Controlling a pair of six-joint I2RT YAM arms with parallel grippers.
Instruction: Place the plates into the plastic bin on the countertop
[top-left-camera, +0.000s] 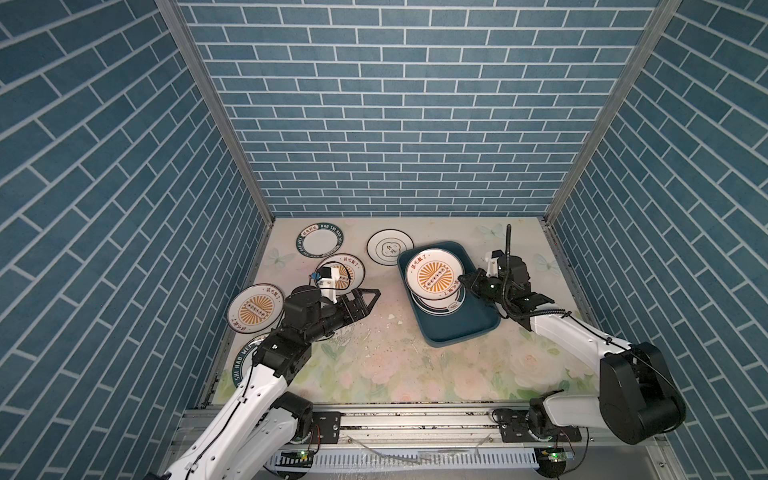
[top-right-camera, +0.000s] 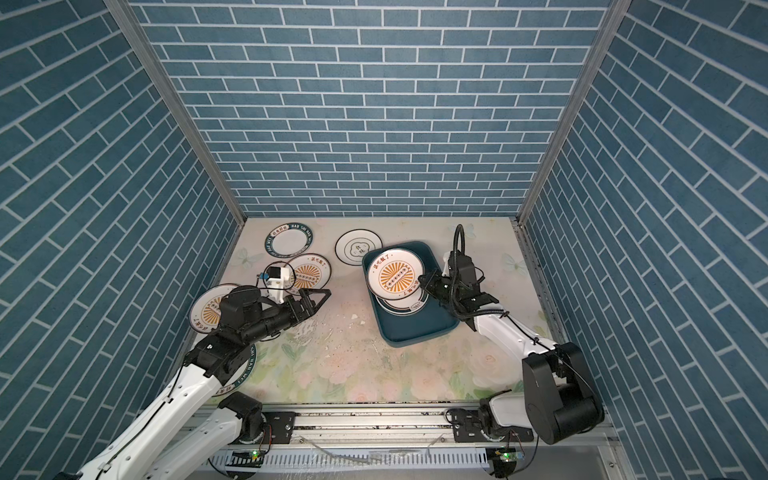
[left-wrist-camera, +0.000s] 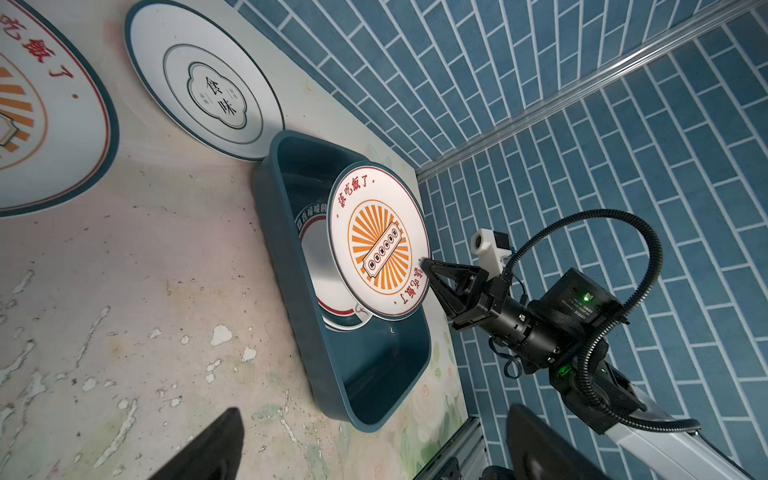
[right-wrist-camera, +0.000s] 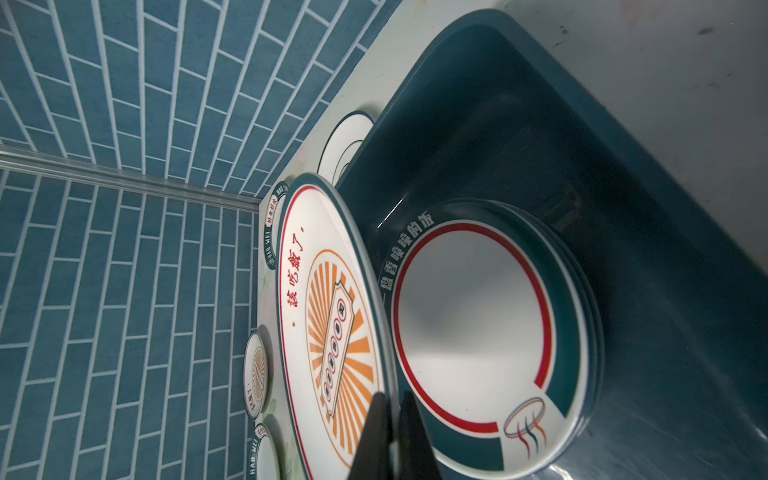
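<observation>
Floral surface (top-left-camera: 395, 365), blue brick walls (top-left-camera: 395, 124), teal bin (top-left-camera: 465, 328) right of centre.
The right gripper (top-left-camera: 460, 281) pinches the rim of a white orange-sunburst plate (top-left-camera: 432, 274) tilted over stacked plates (top-left-camera: 440, 306) in the bin; the left gripper (top-left-camera: 374, 296) gapes empty.

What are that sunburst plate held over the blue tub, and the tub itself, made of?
The sunburst plate: probably glazed ceramic or melamine; glossy white face with crisp printed pattern and thin rim, which one I cannot tell. The plastic bin: looks like moulded plastic; smooth, slightly shiny teal walls, rounded corners, soft light streaks.
</observation>
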